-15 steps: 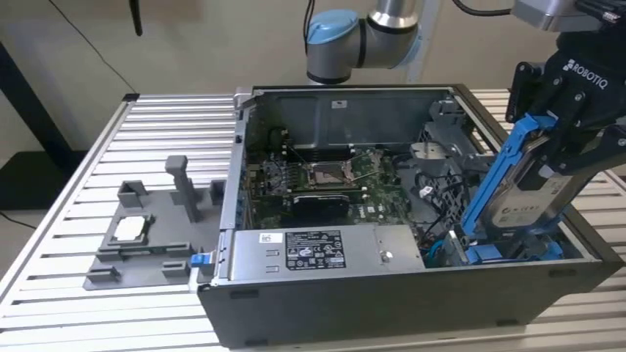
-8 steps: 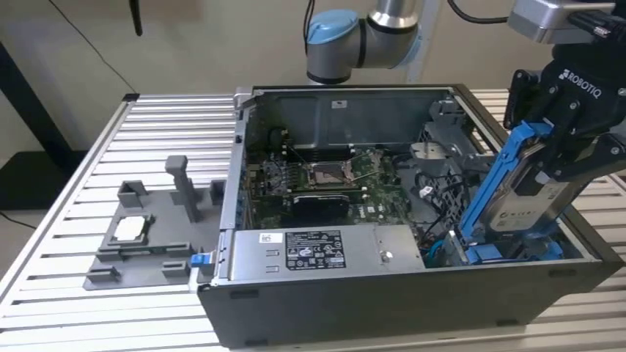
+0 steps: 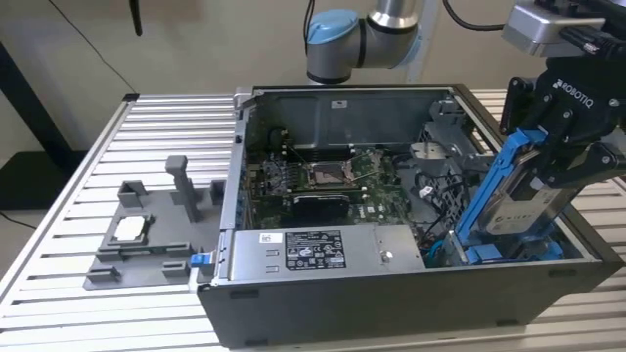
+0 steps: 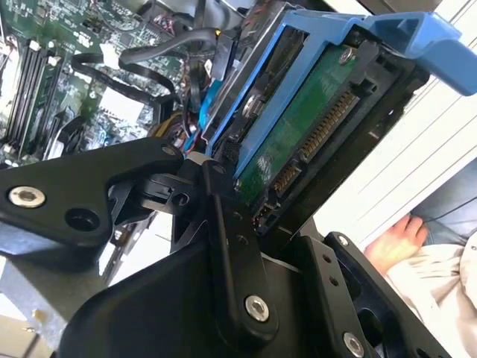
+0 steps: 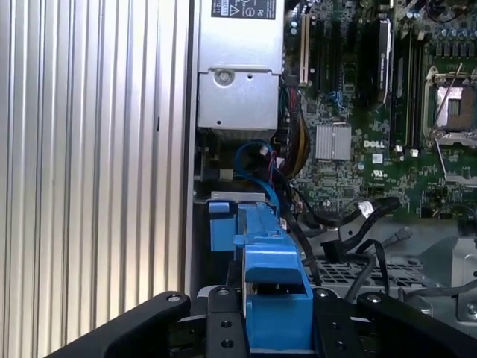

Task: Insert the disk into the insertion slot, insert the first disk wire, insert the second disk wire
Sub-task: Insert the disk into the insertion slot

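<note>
The tabletop (image 3: 166, 125) is made of ribbed silver metal slats running from edge to edge. An open dark grey computer case (image 3: 372, 312) lies on its side across the middle, reaching toward the edge at the exterior view's right and close to the near edge. Just beside it, toward the edge at the exterior view's left, sits a flat grey plastic holder (image 3: 142, 257) with upright posts (image 3: 178, 180), apart from the case.
</note>
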Available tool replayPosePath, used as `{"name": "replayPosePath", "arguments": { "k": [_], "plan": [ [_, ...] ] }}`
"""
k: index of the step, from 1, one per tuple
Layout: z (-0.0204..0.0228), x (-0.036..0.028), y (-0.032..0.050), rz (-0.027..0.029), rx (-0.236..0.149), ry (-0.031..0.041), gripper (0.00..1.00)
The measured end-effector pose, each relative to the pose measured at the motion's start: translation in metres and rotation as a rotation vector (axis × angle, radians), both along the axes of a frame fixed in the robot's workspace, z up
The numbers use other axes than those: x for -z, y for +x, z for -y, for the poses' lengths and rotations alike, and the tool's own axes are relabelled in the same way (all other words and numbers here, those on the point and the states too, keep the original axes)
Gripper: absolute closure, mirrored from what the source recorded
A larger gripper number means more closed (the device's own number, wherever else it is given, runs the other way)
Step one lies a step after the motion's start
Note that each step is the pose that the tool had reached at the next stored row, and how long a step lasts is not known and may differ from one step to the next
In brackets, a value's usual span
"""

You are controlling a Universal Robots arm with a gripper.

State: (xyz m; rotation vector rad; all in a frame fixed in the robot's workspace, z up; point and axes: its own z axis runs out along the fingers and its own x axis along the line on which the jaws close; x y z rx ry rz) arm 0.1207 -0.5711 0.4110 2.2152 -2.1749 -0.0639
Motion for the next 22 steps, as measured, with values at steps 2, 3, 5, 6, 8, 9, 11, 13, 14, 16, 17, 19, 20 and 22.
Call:
{"name": "replayPosePath", "arguments": {
  "k": [2, 3, 5, 6, 8, 9, 11, 13, 14, 16, 17, 19, 20, 22],
  "plan": [
    [0.0, 0.0022, 0.0, 0.0, 0.0, 0.0023, 0.67],
    [0.0, 0.0031, 0.0001, 0.0001, 0.001, 0.0036, 0.67],
    [0.0001, 0.0079, 0.0006, -0.0001, 0.002, 0.0081, 0.67],
    [0.0001, 0.0097, 0.0008, 0.0, 0.002, 0.0084, 0.67],
    [0.0001, 0.0134, 0.001, 0.0, 0.002, 0.0086, 0.67],
    [0.0, 0.0151, 0.0011, 0.0, 0.002, 0.0085, 0.67],
    [0.0001, 0.0188, 0.0012, 0.0, 0.002, 0.0089, 0.67],
    [0.0001, 0.0225, 0.0012, -0.0001, 0.002, 0.009, 0.67],
    [0.0001, 0.0243, 0.0012, -0.0001, 0.002, 0.009, 0.67],
    [0.0001, 0.028, 0.0012, 0.0, 0.002, 0.009, 0.67],
    [0.0001, 0.0295, 0.0012, 0.0, 0.002, 0.009, 0.67],
    [0.0, 0.0328, 0.0012, 0.0, 0.002, 0.0091, 0.67],
    [0.0, 0.0344, 0.0012, 0.0, 0.002, 0.009, 0.67],
    [0.0, 0.0374, 0.0012, 0.0, 0.002, 0.0091, 0.67]
  ]
}}
